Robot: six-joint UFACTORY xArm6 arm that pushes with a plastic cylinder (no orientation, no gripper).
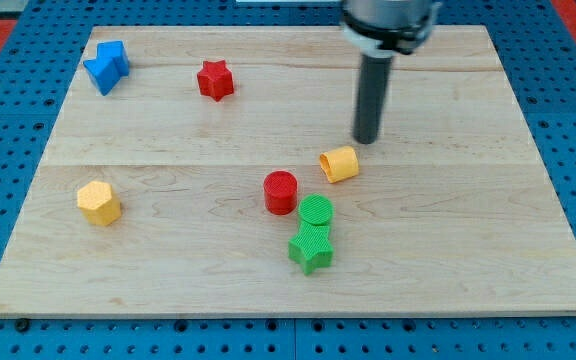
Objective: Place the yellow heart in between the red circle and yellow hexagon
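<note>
While my tip rests on the wooden board, it stands just above and to the view's right of the yellow heart, close to it but with a sliver of board between them. I have no pincer here, only the straight dark rod, so nothing opens or clamps. Just below and left of the heart sits the red circle. Far off at the view's left lies the yellow hexagon. Below the red circle's right side, the green circle touches the green star. Near the view's top I see the red star and, at the left corner, two blue blocks side by side, one a triangle.
</note>
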